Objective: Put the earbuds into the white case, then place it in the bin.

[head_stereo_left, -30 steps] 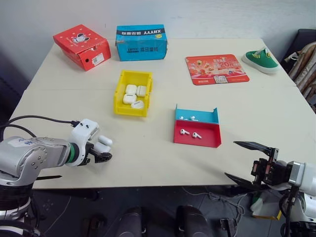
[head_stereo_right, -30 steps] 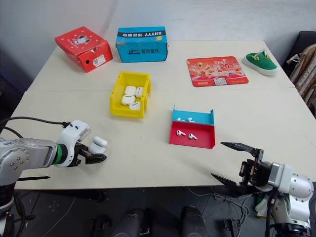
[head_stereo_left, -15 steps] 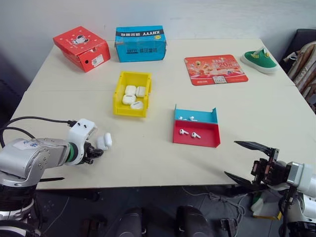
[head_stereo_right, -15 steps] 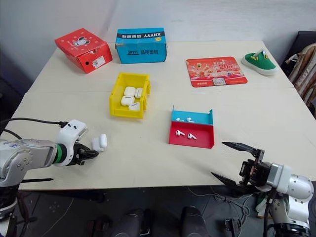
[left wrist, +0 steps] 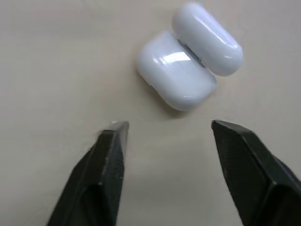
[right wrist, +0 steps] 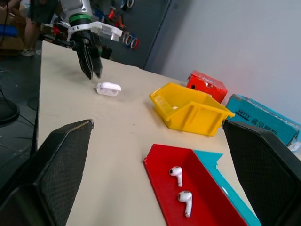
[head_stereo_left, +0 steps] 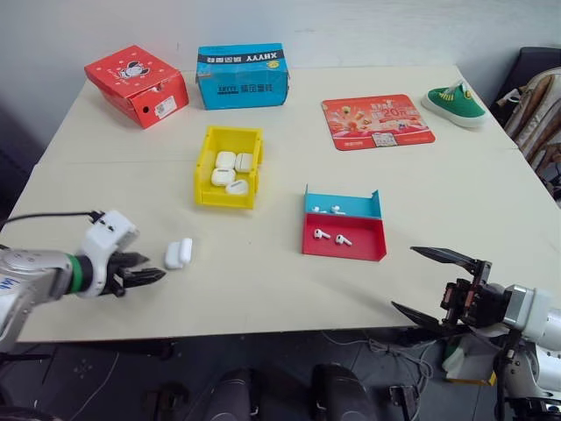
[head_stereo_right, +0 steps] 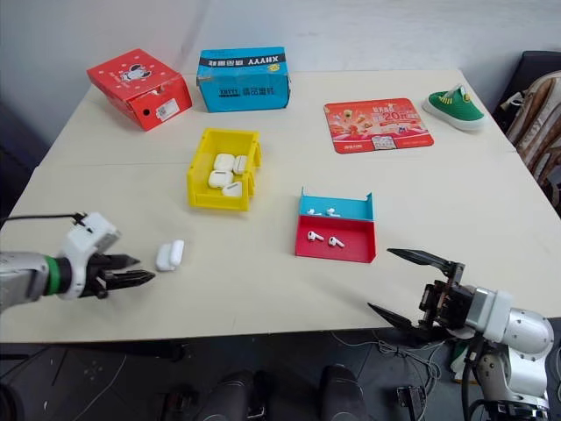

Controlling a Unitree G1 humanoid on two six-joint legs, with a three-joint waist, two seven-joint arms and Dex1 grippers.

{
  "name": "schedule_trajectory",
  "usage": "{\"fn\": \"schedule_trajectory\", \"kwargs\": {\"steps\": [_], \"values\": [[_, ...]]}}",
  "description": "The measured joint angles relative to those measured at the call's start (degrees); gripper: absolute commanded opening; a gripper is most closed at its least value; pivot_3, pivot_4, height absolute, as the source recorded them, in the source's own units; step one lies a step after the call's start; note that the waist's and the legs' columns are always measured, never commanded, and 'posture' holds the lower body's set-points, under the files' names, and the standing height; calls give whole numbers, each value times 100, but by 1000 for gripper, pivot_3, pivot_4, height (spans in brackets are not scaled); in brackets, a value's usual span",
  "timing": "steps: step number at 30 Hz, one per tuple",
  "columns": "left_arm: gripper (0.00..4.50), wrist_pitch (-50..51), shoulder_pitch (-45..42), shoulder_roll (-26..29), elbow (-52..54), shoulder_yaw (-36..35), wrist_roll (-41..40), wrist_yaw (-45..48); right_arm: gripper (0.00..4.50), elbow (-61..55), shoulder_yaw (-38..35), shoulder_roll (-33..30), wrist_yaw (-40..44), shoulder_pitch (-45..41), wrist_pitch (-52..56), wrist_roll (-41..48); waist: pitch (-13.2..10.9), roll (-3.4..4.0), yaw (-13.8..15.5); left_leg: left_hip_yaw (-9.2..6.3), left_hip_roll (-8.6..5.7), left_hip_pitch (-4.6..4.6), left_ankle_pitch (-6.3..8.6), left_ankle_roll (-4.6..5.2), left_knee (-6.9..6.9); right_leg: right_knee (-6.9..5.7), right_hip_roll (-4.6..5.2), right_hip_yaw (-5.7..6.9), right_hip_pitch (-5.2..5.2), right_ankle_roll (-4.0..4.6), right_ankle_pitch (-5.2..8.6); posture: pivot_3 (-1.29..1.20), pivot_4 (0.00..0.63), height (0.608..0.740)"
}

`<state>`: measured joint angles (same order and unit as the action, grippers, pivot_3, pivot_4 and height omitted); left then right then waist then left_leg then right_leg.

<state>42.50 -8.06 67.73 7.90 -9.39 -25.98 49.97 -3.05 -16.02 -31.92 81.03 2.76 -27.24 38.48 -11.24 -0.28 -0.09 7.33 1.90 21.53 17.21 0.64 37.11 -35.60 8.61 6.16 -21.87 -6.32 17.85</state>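
Observation:
The white case point(head_stereo_left: 178, 253) lies on the table near the front left with its lid flipped open. In the left wrist view the case point(left wrist: 175, 71) rests just past my fingertips, untouched. My left gripper point(head_stereo_left: 151, 267) is open and empty, a short way to the left of the case. Two earbuds point(head_stereo_left: 323, 233) lie in the red half of a small tray, and two more earbuds point(head_stereo_left: 337, 210) in its blue half. The yellow bin point(head_stereo_left: 226, 198) stands behind the case and holds several white cases. My right gripper point(head_stereo_left: 406, 279) hangs wide open and empty over the table's front right part.
The red-and-blue tray point(head_stereo_left: 368, 250) sits mid-table. A red box point(head_stereo_left: 136, 83) and a blue box point(head_stereo_left: 243, 75) stand at the back left. A red printed mat point(head_stereo_left: 377, 121) and a green shoe point(head_stereo_left: 454, 103) lie at the back right.
My left gripper let go of the white case and drew back to the left. The case now lies on the table, lid open. The right gripper stayed put.

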Motion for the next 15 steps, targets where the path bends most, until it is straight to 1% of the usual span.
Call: {"fn": "schedule_trajectory", "kwargs": {"steps": [2,4,7,9,11,15], "values": [[4486,-992,-250,34,-568,183,295,587,4500,-53,9,-1,-92,-8,52,-29,0,0,20,2,-2,4,2,2,-3,0,-2,6,-4,1,1,0,150,740],[4486,-2119,-723,-36,-1171,512,597,1300,4500,-153,45,-3,-194,-54,137,-69,1,-3,25,10,-4,15,4,8,1,0,-6,17,-14,0,0,0,150,740],[4486,-3569,-1493,-283,-2016,1077,1038,2283,4500,-194,80,-10,-275,-114,229,-91,3,-6,16,41,-8,19,-6,51,8,-9,-9,37,-29,-6,-4,0,150,740],[4486,-4099,-2013,-495,-2599,1400,1340,2671,4500,-228,77,-22,-314,-107,247,-123,7,-13,11,52,-9,52,-9,64,29,-34,-10,33,-62,-12,-7,0,150,740],[4486,-4370,-2450,-715,-3099,1655,1625,2862,4500,-244,86,-28,-347,-109,261,-151,6,-13,8,55,-12,73,-14,71,45,-40,-19,36,-69,-27,-14,0,150,740],[4486,-4643,-2845,-937,-3599,1953,2071,3001,4500,-279,72,-32,-416,-6,258,-163,5,-20,-19,71,-10,76,-3,89,62,-36,-20,26,-69,-43,-23,0,150,740]]}}
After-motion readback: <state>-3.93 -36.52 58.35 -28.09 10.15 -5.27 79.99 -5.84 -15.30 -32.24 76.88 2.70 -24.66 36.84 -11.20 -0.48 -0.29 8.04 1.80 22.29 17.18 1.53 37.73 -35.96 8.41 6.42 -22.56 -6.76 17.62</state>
